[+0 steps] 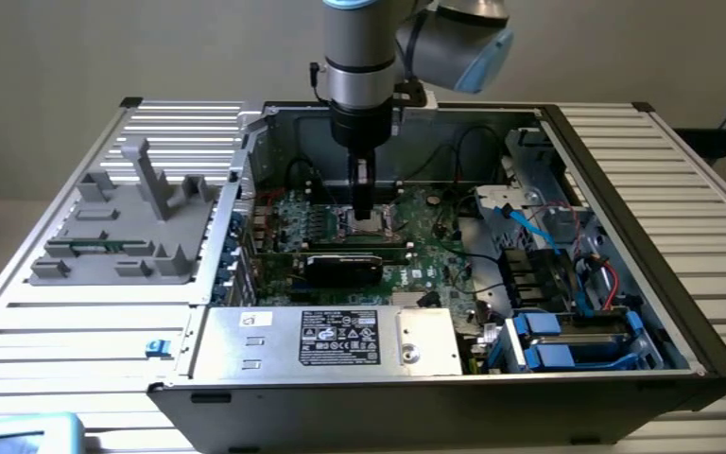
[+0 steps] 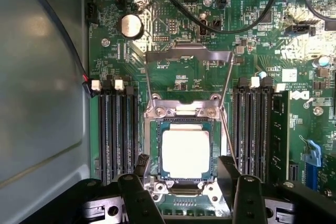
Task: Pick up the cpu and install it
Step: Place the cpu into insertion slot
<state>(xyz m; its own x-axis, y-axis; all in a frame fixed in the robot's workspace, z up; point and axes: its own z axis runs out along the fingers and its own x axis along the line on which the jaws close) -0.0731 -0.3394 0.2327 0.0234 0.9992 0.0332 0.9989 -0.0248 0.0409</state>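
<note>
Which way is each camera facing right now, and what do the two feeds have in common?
Exterior view: off the arm, above, looking down into the open computer case; arm and gripper show.
Wrist view: on the wrist, facing straight at the motherboard; open gripper fingers show.
Shared: motherboard, cpu in its socket, gripper.

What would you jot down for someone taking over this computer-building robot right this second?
Gripper: open, low inside the computer case, fingers flanking the socket.
cpu: lying flat in its socket on the motherboard; it looks released, not gripped.
Done: cpu sits in the socket.
Left: the metal retention frame stands flipped up, not closed over the cpu.
</note>
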